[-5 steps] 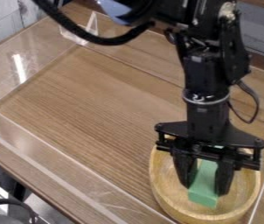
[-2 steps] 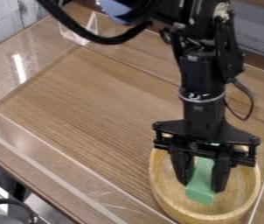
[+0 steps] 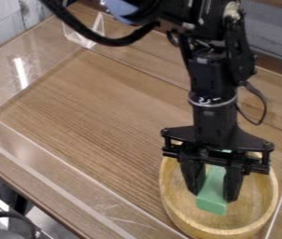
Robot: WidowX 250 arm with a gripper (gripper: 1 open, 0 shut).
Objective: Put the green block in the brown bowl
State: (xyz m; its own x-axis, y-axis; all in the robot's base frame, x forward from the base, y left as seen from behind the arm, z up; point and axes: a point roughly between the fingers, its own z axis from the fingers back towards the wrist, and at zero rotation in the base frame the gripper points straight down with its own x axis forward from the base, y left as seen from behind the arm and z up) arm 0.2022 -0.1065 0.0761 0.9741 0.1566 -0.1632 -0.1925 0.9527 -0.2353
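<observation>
The black robotic gripper [image 3: 214,179] is closed on the small, flat, light-green rectangular block [image 3: 211,194], its fingers on either side of the block's upper part and the lower part showing beneath them. The block is over the inside of the wide, shallow, light-brown wooden bowl [image 3: 173,207], within the rim as this view shows it; whether its lower end touches the bottom I cannot tell. The step in hand looks to be the lowering and release, with the carrying all but done. To do it well, keep the block inside the rim and bring it down gently until its end meets the wood, easing off at first contact so the bowl is not pressed or tipped. Then part the fingers evenly, just enough to free both faces, and let the block lie over by itself. Lift straight up, since a sideways pull might drag the block or catch the thick rim.
</observation>
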